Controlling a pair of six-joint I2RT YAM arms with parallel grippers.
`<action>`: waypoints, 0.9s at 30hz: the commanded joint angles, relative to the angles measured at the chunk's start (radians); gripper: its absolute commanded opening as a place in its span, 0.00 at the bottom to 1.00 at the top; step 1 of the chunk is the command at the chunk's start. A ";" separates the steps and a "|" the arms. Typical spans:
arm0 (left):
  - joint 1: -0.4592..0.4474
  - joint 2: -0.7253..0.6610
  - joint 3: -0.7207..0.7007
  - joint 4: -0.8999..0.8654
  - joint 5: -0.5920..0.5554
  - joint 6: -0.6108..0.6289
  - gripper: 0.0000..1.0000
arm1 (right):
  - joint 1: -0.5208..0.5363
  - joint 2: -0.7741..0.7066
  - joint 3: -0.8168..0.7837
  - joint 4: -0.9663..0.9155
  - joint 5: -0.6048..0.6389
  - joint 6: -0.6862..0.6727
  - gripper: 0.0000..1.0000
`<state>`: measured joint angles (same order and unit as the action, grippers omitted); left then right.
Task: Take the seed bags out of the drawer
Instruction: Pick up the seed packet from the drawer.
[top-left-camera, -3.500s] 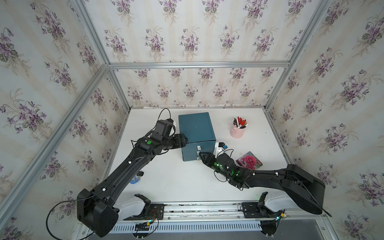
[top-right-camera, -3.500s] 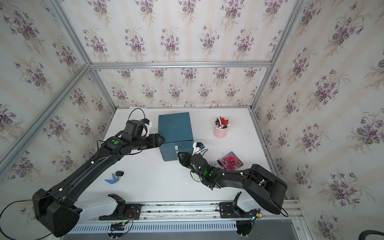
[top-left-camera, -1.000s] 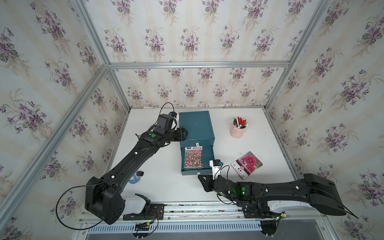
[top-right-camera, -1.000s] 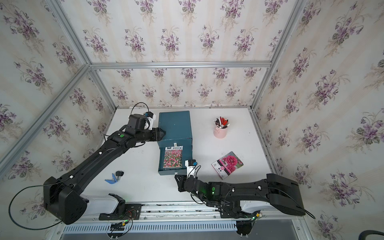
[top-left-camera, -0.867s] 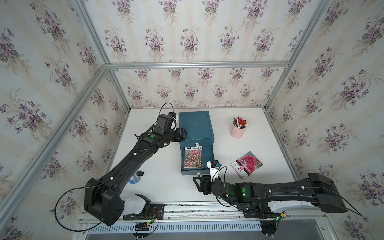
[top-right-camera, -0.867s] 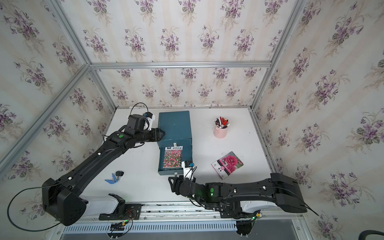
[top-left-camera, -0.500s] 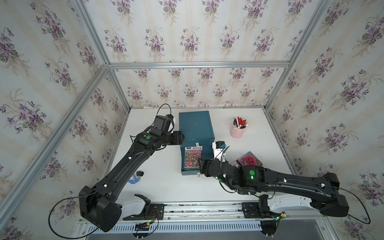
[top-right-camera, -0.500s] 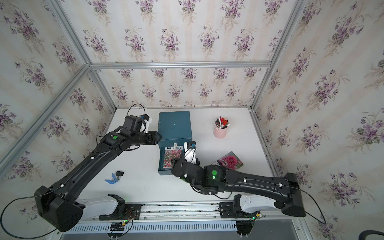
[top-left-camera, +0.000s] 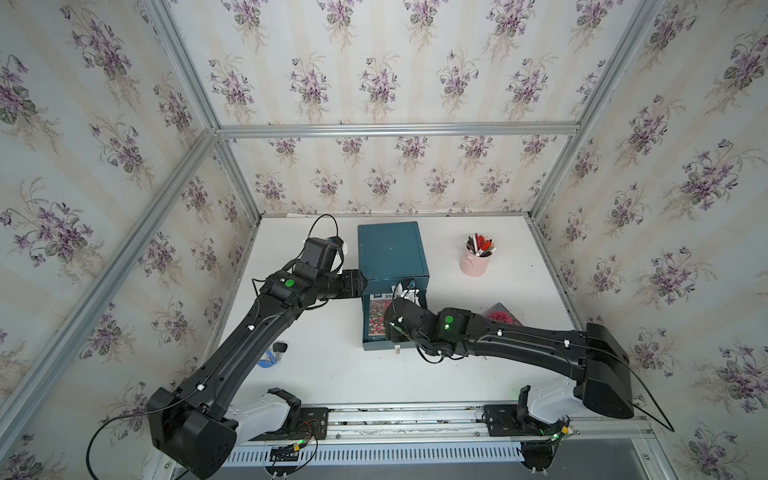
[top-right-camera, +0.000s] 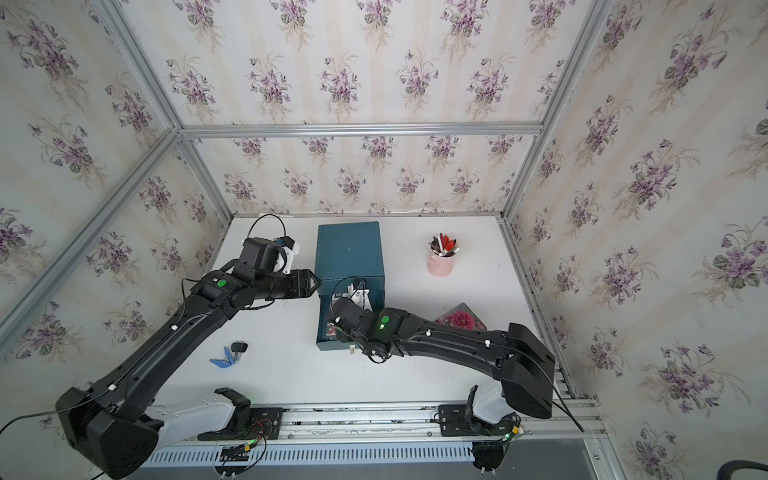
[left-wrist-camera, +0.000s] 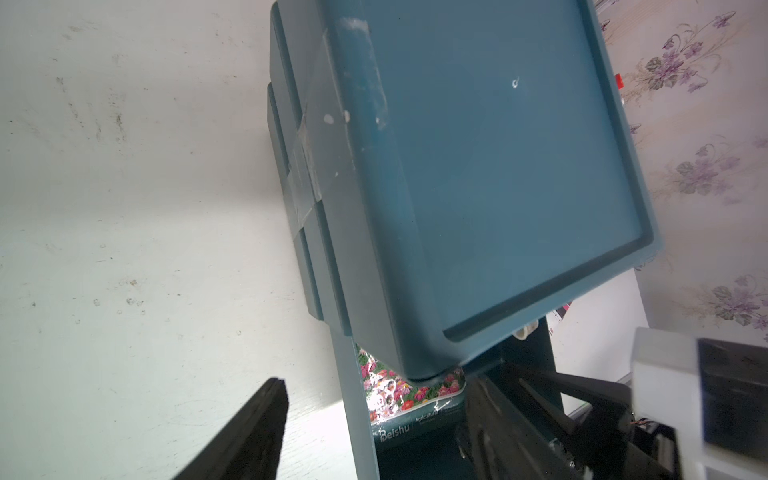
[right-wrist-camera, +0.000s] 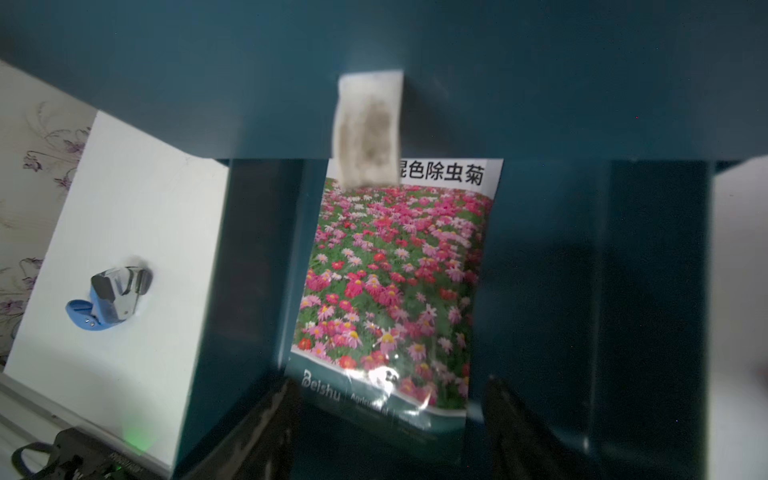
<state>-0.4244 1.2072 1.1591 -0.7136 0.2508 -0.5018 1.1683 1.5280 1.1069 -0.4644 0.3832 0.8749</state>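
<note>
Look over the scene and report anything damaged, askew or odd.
Two patches stand out. Clear tape is stuck crookedly across the side of the blue cabinet, like a repair. A grubby white strip on its front overhangs the open drawer. Nothing looks spilled.

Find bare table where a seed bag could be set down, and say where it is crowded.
Bare table runs along the near edge in front of the open drawer, and between the staple remover and that drawer. Another lies between the cabinet and pen cup. Crowded: beside the drawer, where the right arm overhangs the pink-bloom seed bag.
</note>
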 joint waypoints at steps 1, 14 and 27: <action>0.002 0.012 0.009 0.021 0.011 -0.011 0.72 | -0.014 0.032 -0.026 0.083 0.045 0.030 0.73; 0.001 0.032 -0.026 0.034 0.026 -0.008 0.72 | -0.078 0.154 -0.023 0.199 -0.059 0.022 0.67; 0.001 0.035 -0.049 0.046 0.018 -0.004 0.72 | -0.076 0.102 -0.009 0.221 -0.053 0.012 0.00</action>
<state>-0.4244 1.2438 1.1114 -0.6899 0.2790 -0.5091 1.0920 1.6558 1.0885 -0.2558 0.3233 0.9009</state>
